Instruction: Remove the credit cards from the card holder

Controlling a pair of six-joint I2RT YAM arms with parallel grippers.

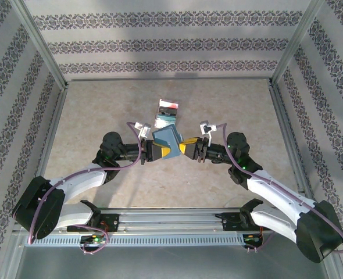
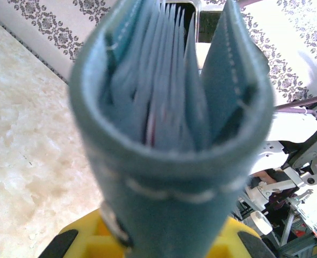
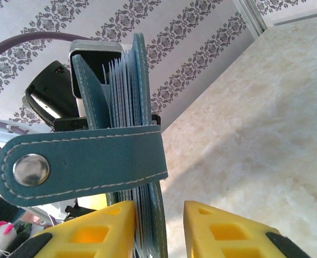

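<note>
Patterned walls enclose a pale marbled worktop (image 1: 102, 116); from above, the card holder (image 1: 167, 142) sits raised between both arms, with loose credit cards (image 1: 168, 108) lying just beyond it. At the left wrist, the left fingers (image 2: 86, 242) clamp its folded end, probably to steady the pockets. At the right wrist, the right fingers (image 3: 212, 231) stand apart around one panel's edge, seemingly ready to pinch a card.
</note>
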